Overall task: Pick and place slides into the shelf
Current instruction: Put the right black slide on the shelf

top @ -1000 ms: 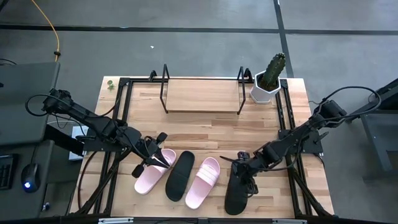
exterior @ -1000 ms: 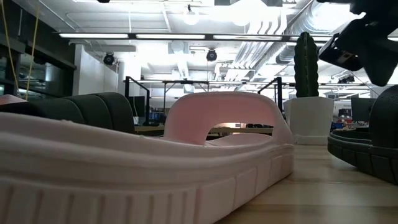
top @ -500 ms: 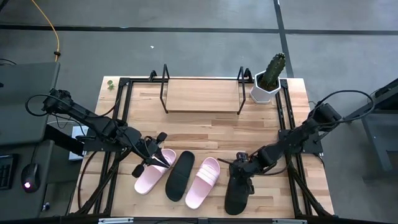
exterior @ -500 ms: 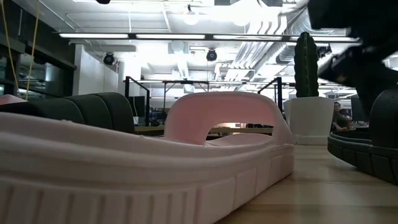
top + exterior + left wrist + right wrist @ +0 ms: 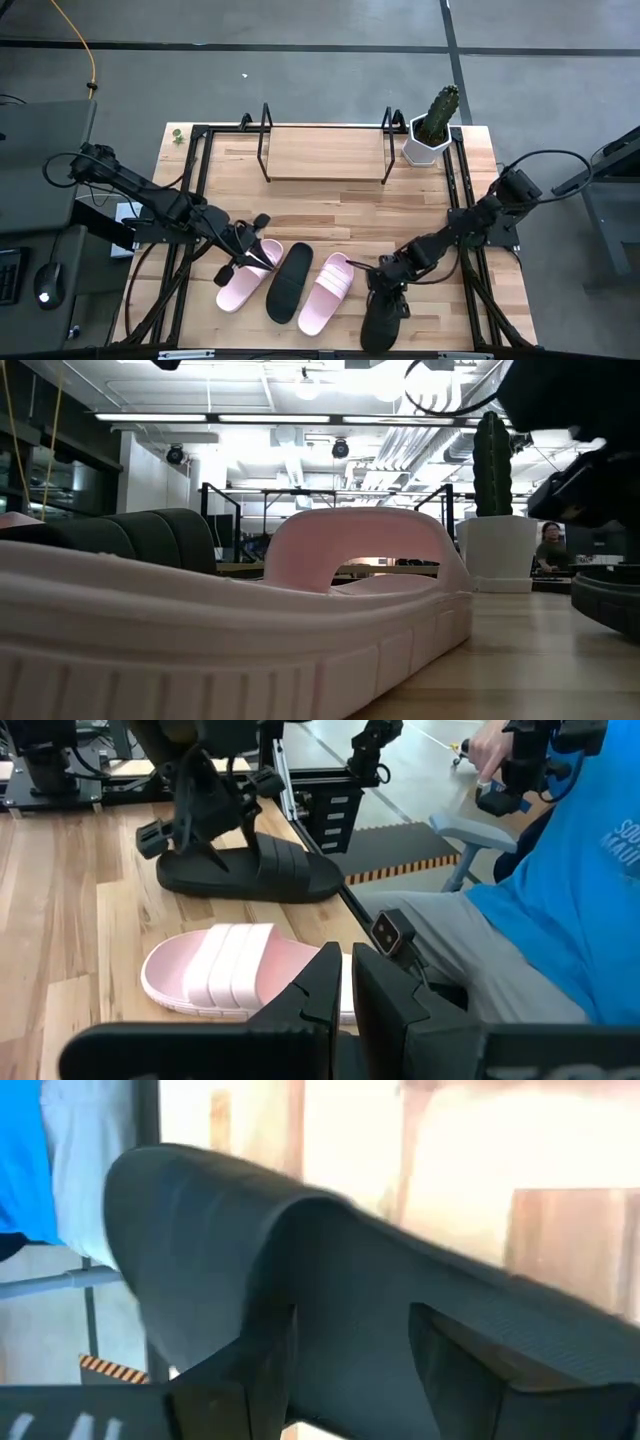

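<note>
Change: your right hand (image 5: 385, 290) has slid nearer the front edge since a second ago, and the right black slide (image 5: 378, 312) has gone with it; in the low view only its rim (image 5: 606, 596) now shows.
Right hand: jaws spread wide, straddling the strap of that black slide (image 5: 330, 1280); you are not grasping it yet.
Left hand: (image 5: 262, 262) clenched, nothing held, poised at the toe end of the left pink slide (image 5: 245, 276); unmoved.
Slides: four in a row near the worktop's front edge: pink, black (image 5: 288, 282), pink (image 5: 327, 291), black.
Shelf: (image 5: 325, 153) at the back of the worktop, board bare.
Worktop: (image 5: 330, 215) light wood planks inside a black frame; white pot with cactus (image 5: 430, 127) just beside the shelf's right end.
Room: grey floor; a person in a blue shirt (image 5: 580, 890) sits beside the worktop.
</note>
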Available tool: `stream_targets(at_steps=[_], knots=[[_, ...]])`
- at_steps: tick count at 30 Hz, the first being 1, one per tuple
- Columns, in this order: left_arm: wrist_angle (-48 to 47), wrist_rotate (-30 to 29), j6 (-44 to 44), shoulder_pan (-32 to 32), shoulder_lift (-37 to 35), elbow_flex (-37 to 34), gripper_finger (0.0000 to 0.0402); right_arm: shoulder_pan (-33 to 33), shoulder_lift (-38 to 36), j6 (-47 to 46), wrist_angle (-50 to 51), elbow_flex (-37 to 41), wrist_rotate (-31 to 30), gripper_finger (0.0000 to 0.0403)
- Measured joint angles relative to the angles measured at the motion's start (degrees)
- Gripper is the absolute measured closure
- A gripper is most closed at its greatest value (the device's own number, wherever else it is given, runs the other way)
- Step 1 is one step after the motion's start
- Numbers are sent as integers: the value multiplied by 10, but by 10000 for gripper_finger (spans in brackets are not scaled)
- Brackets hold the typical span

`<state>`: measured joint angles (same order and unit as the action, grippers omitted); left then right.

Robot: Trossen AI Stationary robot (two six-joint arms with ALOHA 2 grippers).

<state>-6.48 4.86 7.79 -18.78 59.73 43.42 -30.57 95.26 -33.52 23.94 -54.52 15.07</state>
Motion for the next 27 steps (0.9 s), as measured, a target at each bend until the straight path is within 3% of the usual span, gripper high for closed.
stream_targets(at_steps=[16, 27], knots=[[0, -2, 0, 0, 24, 0, 382, 76, 0, 25, 11, 0, 154, 217], [-1, -13, 0, 0, 24, 0, 383, 82, -1, 7, -85, 0, 221, 217]])
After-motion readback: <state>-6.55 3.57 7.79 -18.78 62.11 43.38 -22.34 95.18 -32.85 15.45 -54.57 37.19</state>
